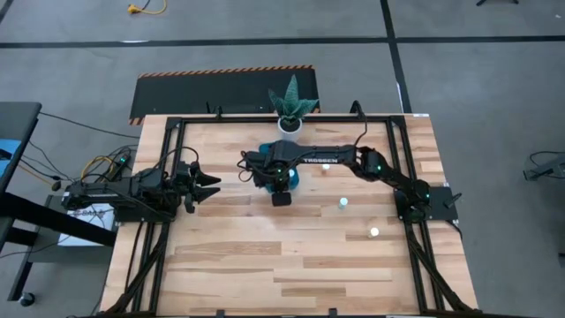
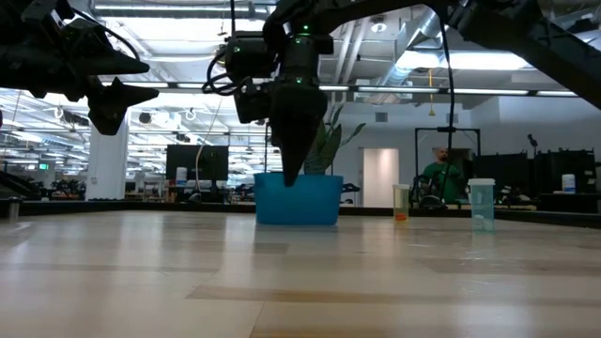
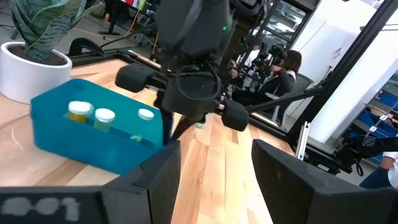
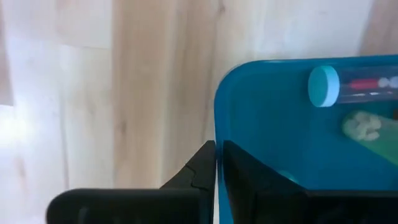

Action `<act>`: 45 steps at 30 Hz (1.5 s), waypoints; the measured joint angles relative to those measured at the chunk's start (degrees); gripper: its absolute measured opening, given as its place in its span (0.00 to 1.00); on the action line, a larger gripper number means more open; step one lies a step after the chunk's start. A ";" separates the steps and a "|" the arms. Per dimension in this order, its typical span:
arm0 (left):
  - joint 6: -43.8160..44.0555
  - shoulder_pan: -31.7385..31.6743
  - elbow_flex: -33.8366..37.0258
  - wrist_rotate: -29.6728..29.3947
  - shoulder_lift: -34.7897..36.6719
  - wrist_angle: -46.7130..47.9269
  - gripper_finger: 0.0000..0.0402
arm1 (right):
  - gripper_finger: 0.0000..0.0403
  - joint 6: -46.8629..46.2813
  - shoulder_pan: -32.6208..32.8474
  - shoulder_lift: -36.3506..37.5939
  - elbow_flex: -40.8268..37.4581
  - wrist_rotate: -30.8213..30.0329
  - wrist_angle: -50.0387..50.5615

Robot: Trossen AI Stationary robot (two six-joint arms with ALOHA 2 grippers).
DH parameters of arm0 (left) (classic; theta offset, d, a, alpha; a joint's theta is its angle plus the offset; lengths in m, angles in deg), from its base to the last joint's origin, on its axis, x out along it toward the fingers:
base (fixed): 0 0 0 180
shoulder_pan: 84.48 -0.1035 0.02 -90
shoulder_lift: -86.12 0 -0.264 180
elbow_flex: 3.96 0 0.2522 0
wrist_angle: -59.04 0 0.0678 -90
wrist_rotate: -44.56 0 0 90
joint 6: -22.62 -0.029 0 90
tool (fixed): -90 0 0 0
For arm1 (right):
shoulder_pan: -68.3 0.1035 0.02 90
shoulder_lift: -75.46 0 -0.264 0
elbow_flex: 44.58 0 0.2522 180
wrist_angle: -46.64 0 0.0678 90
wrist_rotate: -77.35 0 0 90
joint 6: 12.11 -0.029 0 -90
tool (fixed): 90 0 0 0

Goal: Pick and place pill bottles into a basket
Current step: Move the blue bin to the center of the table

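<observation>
Where wood table (image 1: 265, 265) ends, person (image 2: 438, 178) sits in bkgd.

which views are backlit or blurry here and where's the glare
Low view: bright ceiling lights behind leave the right gripper a dark silhouette before the basket. Right wrist view: a pale washed-out patch on the table, with the close pill bottle soft. High view: evenly lit.

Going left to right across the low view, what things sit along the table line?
Left pincer hanging high at the left → right pincer, shut, tip down near the basket's middle → basket → orange-bottomed pill bottle → pale-green pill bottle.
</observation>
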 joint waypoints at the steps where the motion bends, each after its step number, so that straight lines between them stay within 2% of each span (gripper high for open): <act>1: 0.00 0.00 0.00 0.00 0.00 0.00 0.46 | 0.05 -0.38 0.26 0.00 0.00 0.43 0.02; 24: 0.00 -0.01 0.00 -0.01 0.00 0.00 0.46 | 0.04 -15.34 11.81 0.00 0.00 2.29 -0.42; 45: 0.00 0.00 0.00 0.00 0.00 0.00 0.46 | 0.05 -19.93 23.39 0.00 0.00 3.73 -1.97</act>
